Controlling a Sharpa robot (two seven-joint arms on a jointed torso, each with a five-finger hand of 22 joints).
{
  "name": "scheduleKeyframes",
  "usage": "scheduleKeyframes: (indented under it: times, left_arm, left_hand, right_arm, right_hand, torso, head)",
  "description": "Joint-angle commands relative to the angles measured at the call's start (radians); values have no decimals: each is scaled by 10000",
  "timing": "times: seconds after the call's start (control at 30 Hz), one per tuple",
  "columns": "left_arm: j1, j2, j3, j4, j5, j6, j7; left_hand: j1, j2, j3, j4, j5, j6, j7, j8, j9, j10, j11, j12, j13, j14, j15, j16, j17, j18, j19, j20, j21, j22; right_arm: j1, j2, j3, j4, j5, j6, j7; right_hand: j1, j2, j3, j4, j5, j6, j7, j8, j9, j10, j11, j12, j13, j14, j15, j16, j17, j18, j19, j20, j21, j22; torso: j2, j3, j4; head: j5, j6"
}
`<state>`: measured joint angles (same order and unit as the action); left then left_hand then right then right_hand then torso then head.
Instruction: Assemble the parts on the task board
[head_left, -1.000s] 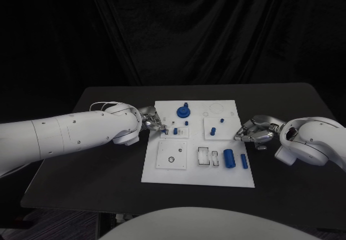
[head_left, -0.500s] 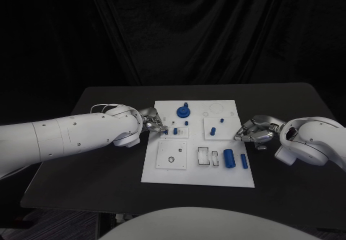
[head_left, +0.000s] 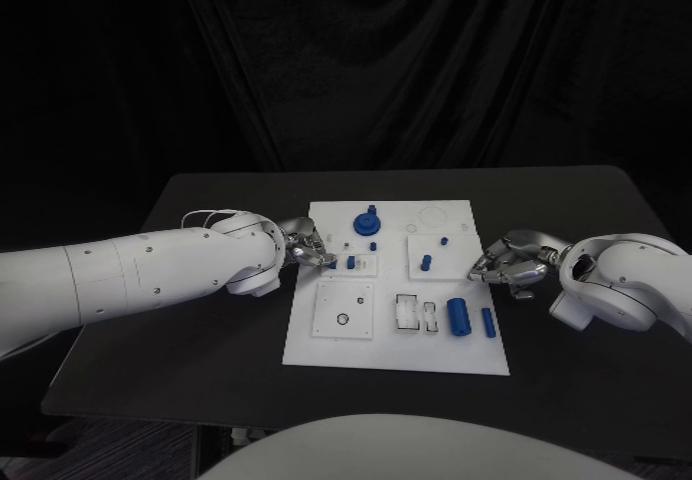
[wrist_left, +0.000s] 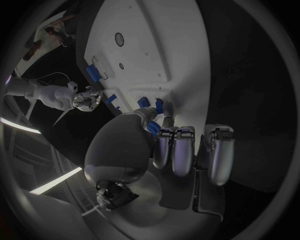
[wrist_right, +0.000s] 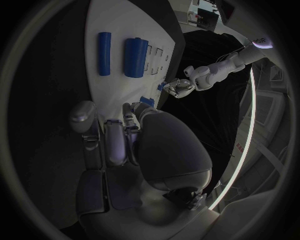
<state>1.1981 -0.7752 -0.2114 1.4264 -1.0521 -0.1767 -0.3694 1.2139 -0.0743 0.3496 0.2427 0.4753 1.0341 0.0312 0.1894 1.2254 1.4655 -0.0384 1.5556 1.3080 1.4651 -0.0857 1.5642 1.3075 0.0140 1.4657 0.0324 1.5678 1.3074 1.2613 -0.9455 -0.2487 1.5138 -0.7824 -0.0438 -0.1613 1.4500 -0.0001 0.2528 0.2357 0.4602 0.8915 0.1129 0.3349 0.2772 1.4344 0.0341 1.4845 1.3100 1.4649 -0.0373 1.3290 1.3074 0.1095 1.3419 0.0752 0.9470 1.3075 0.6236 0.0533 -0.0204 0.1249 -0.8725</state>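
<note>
The left hand (head_left: 306, 247) pinches a small blue part (wrist_left: 152, 127) over the board (head_left: 335, 345) to seat it; the right hand (head_left: 509, 262) waits curled, empty.

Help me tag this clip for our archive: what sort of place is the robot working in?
Most likely a robotics lab or test cell. A black table set against dark drapes carries a white task board with small blue parts, and the left hand and right hand rest at its edges.
</note>
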Motion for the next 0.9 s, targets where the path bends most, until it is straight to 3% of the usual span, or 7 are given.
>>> scheduleKeyframes:
  times: [0.03, 0.53, 0.57, 0.6, 0.63, 0.73, 0.9]
  left_arm:
    - [-16, -4, 2, 35, -22, 84, 80]
    - [-19, -12, 2, 47, -22, 111, 132]
    - [-19, -9, 2, 45, -22, 106, 138]
    - [-20, -2, 2, 40, -22, 99, 144]
    - [-21, 6, 2, 32, -22, 92, 147]
    - [-23, 26, 2, -1, -22, 76, 149]
    - [-29, 52, 2, -79, -22, 70, 120]
  left_hand:
    - [-1, 37, 70, -7, 62, -15, -38, -68, 0, 889, -12, -47, 2472, 1057, -3, 66, 2633, -140, 1051, -27, 30, 2634]
    - [-50, 24, 69, -6, 12, -12, -22, -76, -2, 873, -1, -66, 2458, 1057, 0, 66, 2633, -140, 1051, -24, 30, 2634]
    - [-113, 38, 41, 33, -179, -5, -16, -80, -5, 870, 6, -70, 2454, 1057, 7, 66, 2633, -140, 1051, -19, 30, 2634]
    - [-213, 75, -32, 100, -728, -16, -15, -107, -24, 875, 9, -64, 2458, 1057, 14, 66, 2633, -140, 1051, 1, 30, 2634]
    - [-582, 129, -331, 370, -2138, -82, 71, -258, -170, 871, 77, -68, 2455, 1057, 70, 66, 2633, -140, 1051, 20, 30, 2634]
    - [-1113, 209, -922, 450, -2920, -151, 208, -602, -608, 876, 197, -60, 2460, 1057, 163, 66, 2633, -140, 1051, 109, 30, 2634]
    - [-1798, 380, -1658, 459, -3402, -246, 315, -954, -1129, 874, 296, -59, 2460, 1057, 253, 66, 2633, -140, 1051, 204, 30, 2634]
  right_arm:
    - [-32, 3, 4, -1, -26, 49, -140]
    - [-49, 9, 4, -13, -26, 68, -156]
    - [-49, 11, 4, -14, -26, 69, -156]
    - [-50, 12, 4, -14, -26, 70, -156]
    - [-51, 13, 4, -14, -26, 69, -156]
    - [-52, 14, 4, -14, -26, 72, -156]
    - [-53, 6, 4, -10, -26, 70, -159]
  right_hand:
    - [16, -52, 83, 1, 55, -63, 5, 65, 8, -71, 15, -55, 1281, 95, 57, -58, 376, 145, -60, 6, -68, 756]
    - [16, -52, 83, 1, 55, -63, 5, 65, 8, -71, 15, -55, 1281, 95, 57, -58, 376, 145, -60, 6, -68, 756]
    - [16, -52, 83, 1, 55, -63, 5, 65, 8, -71, 15, -55, 1281, 95, 57, -58, 376, 145, -60, 6, -68, 756]
    - [16, -52, 83, 1, 55, -63, 5, 65, 8, -71, 15, -55, 1281, 95, 57, -58, 376, 145, -60, 6, -68, 756]
    - [16, -52, 83, 1, 55, -63, 5, 65, 8, -71, 15, -55, 1281, 95, 57, -58, 376, 145, -60, 6, -68, 756]
    - [16, -52, 83, 1, 55, -63, 5, 65, 8, -71, 15, -55, 1281, 95, 57, -58, 376, 145, -60, 6, -68, 756]
    - [16, -52, 83, 1, 55, -63, 5, 65, 8, -71, 15, -55, 1281, 95, 57, -58, 376, 145, -60, 6, -68, 756]
  torso:
    - [0, 1, 4]
    - [2, -3, 2]
    - [0, -3, 0]
    - [-1, -4, 1]
    - [-2, -5, 2]
    - [-5, -3, -1]
    - [-6, 1, -7]
  head:
    - [-3, -2]
    - [15, -2]
    - [19, -2]
    - [19, -2]
    - [15, -2]
    - [12, -2]
    - [14, -2]
